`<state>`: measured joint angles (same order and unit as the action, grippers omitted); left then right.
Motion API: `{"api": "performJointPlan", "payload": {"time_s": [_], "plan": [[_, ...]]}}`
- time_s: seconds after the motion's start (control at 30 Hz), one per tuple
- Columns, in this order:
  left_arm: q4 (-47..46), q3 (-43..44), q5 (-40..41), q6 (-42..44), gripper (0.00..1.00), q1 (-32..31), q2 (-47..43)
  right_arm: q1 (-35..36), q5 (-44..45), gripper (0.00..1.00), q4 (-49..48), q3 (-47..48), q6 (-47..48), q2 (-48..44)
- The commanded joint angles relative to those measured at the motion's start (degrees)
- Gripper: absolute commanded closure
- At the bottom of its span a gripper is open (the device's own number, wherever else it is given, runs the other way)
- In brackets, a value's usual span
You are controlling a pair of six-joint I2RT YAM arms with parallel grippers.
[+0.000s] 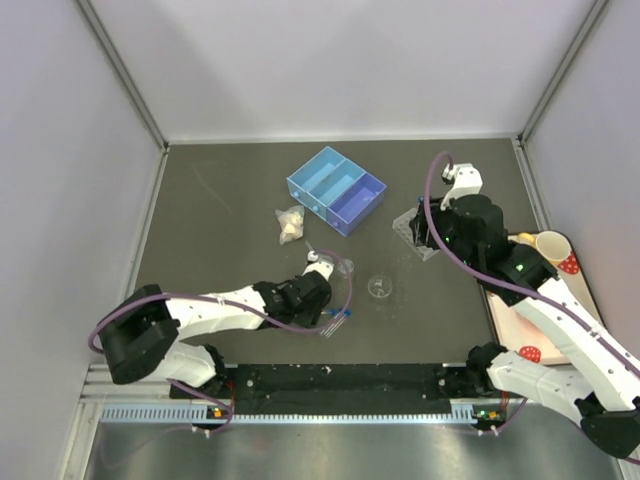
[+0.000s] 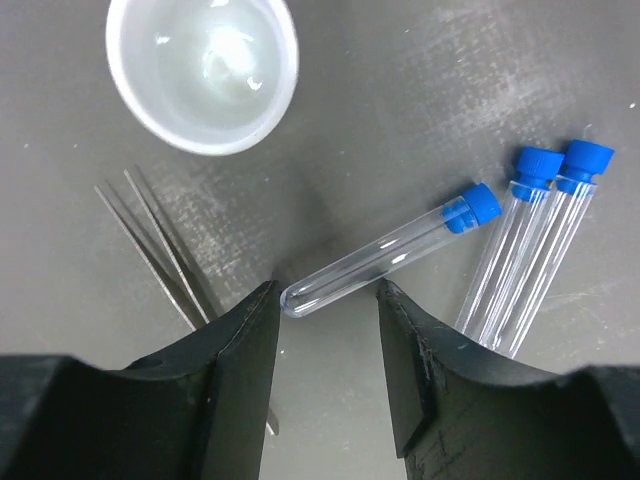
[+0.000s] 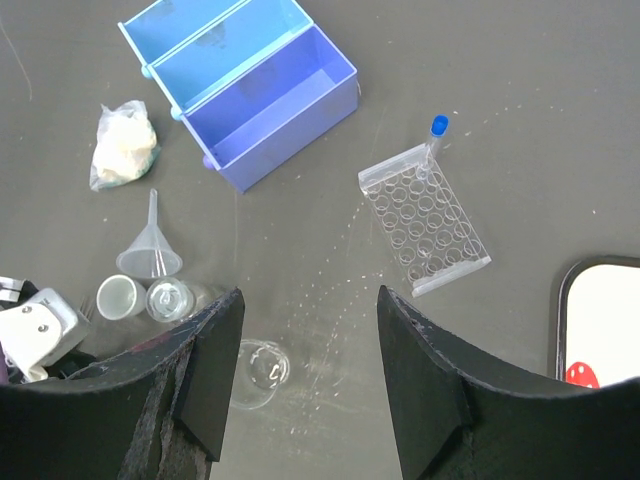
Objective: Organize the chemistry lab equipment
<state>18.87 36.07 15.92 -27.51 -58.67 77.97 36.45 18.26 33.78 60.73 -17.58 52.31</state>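
My left gripper (image 2: pixel 328 300) is open, low over the table. The rounded end of a blue-capped test tube (image 2: pixel 390 250) lies between its fingertips. Two more blue-capped tubes (image 2: pixel 530 250) lie side by side to the right; in the top view the tubes (image 1: pixel 337 319) lie near the front. A small white beaker (image 2: pixel 203 70) and a pair of metal tweezers are beside them. My right gripper (image 3: pixel 310 295) is open and empty, high above the table. Below it are the clear holed rack (image 3: pixel 425 215) with one blue-capped tube (image 3: pixel 437 130) standing in it, a funnel (image 3: pixel 150 250), two tiny beakers (image 3: pixel 145 297) and a round dish (image 3: pixel 262 370).
A blue divided box (image 1: pixel 336 188) stands at the back centre, with a small plastic bag (image 1: pixel 291 224) to its left. A strawberry-patterned tray (image 1: pixel 520 320) with a yellow mug (image 1: pixel 553 247) lies at the right edge, under my right arm. Grey walls enclose the table.
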Motion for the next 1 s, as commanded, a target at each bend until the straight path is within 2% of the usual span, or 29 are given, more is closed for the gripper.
{"api": "performJointPlan", "payload": {"time_s": [0.0,0.17,0.37,0.67,0.87,0.97], "plan": [[-2.79,2.42,-0.10,0.79,0.51,-0.91,2.35,0.82,-0.42,0.44,-2.14,-0.79,0.45,0.51],[-3.67,3.30,-0.19,1.05,0.54,-1.79,5.61,0.82,-0.51,0.44,-2.32,-1.31,0.36,0.60],[-3.76,3.83,-0.10,0.88,0.63,-2.85,7.28,0.82,-0.42,0.44,-2.32,-2.10,0.36,-0.02],[-3.67,2.86,0.07,0.44,0.87,-4.08,7.46,0.64,-0.86,0.44,-2.49,-3.25,-0.26,-0.72],[-2.44,2.95,0.86,-0.35,0.98,-5.48,7.10,0.82,-1.30,0.44,-2.58,-3.42,-0.52,-0.81],[-1.21,3.12,1.48,-1.05,1.00,-6.71,6.05,0.73,-1.83,0.44,-2.58,-3.51,-0.78,-0.72]]}}
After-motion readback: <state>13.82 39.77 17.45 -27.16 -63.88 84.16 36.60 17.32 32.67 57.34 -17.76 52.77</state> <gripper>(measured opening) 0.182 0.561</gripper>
